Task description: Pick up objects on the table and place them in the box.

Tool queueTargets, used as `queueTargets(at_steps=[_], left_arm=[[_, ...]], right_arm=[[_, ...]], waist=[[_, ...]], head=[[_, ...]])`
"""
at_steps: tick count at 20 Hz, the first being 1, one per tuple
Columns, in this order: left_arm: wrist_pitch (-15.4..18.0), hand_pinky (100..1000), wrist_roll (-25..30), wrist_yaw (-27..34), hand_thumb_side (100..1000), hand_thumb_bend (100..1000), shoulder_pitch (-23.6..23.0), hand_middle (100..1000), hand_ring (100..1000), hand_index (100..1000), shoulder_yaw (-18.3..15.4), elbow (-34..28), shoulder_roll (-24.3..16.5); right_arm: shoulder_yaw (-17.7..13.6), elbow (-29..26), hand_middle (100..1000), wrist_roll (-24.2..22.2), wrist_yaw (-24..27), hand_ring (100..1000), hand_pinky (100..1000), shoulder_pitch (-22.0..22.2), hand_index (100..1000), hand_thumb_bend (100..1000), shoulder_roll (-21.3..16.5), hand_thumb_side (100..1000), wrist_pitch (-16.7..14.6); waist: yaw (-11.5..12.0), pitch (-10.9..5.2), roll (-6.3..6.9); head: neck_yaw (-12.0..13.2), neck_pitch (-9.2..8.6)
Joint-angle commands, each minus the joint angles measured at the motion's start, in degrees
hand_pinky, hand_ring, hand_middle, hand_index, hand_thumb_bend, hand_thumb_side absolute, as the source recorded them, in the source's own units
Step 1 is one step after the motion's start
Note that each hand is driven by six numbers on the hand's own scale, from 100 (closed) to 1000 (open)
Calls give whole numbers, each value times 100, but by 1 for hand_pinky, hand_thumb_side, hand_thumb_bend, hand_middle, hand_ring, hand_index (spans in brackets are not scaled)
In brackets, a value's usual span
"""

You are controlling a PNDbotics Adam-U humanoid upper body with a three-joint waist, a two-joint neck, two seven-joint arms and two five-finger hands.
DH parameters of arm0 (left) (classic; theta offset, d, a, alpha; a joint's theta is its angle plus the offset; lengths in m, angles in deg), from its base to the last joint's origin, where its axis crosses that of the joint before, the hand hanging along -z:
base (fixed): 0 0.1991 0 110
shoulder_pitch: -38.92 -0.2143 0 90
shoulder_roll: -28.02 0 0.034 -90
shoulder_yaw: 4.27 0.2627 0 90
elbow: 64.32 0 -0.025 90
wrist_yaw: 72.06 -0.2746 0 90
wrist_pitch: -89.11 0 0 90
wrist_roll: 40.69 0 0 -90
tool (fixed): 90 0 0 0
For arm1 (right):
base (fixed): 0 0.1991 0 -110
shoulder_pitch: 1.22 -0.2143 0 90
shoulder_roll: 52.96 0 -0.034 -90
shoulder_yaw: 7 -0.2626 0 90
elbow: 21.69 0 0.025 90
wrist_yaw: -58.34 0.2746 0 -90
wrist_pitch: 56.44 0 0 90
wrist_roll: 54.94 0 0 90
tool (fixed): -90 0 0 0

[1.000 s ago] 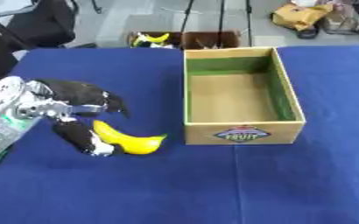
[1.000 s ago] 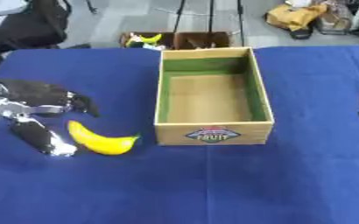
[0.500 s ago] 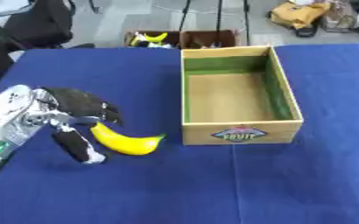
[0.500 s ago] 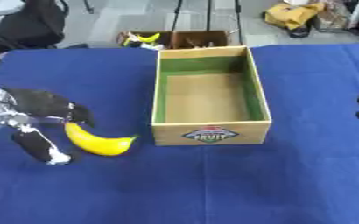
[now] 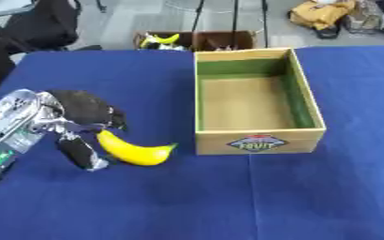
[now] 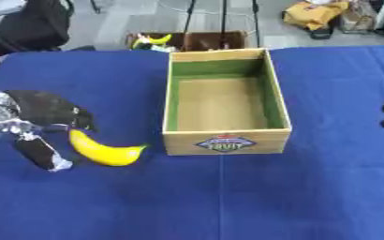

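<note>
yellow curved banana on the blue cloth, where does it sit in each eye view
Left eye view: the yellow curved banana lies left of centre, low in the picture, beside the left hand.
Right eye view: the banana lies further left, at about the same height.
Shared landmark: the open cardboard box with green inner walls, just right of the banana's tip in both views.

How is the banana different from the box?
The banana is yellow and curved; the box is tan cardboard, straight-sided, green inside. The banana is much smaller than the box. The banana lies next to the left robot hand, while the box stands apart, open and empty. Both rest on the blue table.
</note>
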Motion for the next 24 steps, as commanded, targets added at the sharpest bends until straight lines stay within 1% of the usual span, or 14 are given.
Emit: queueTargets(at_steps=[1, 4, 10, 14, 16, 19, 21, 22, 24], left_arm=[[149, 692, 65, -28, 658, 393, 68, 850, 804, 921, 14, 2, -103], [186, 695, 55, -103, 658, 379, 74, 847, 803, 918, 42, 34, -101], [327, 692, -191, -646, 638, 341, 106, 841, 796, 909, 84, -9, -79], [425, 675, -406, -880, 650, 366, 93, 830, 784, 904, 147, 74, -31], [428, 664, -557, -930, 667, 395, 92, 813, 776, 891, 169, 125, 0], [389, 659, -817, -1015, 676, 399, 97, 802, 771, 879, 178, 192, 42], [339, 645, -1012, -1130, 681, 361, 105, 786, 760, 865, 170, 230, 75], [308, 630, -1112, -1174, 675, 321, 107, 775, 750, 856, 164, 263, 96], [212, 609, -1317, -1225, 666, 296, 101, 768, 733, 849, 146, 355, 140]], right_arm=[[-8, -79, 606, -25, 4, 706, 628, -61, 845, 100, -99, 1000, -16], [-5, -80, 606, -32, 4, 706, 629, -63, 845, 100, -100, 1000, -17], [-2, -80, 605, -44, 1, 705, 629, -69, 844, 100, -102, 1000, -22], [-4, -78, 604, -48, -2, 705, 629, -72, 842, 100, -99, 1000, -28], [-3, -77, 603, -52, -3, 705, 629, -71, 842, 100, -96, 1000, -28], [-6, -75, 603, -56, -12, 705, 629, -70, 841, 100, -96, 1000, -30], [-6, -74, 603, -58, -12, 705, 629, -68, 841, 100, -95, 1000, -31], [-5, -74, 602, -61, -12, 705, 629, -67, 841, 100, -94, 1000, -31], [-7, -74, 602, -66, -15, 705, 629, -64, 840, 100, -93, 1000, -31]], waist=[[4, -75, -2], [4, -63, 1], [-5, -36, -4], [-12, -22, -10], [-13, -16, -12], [-14, -7, -16], [-12, 0, -17], [-11, 2, -17], [-10, 8, -19]], head=[[22, -19], [28, -16], [47, -28], [56, -32], [57, -35], [56, -37], [56, -40], [55, -40], [54, -43]])
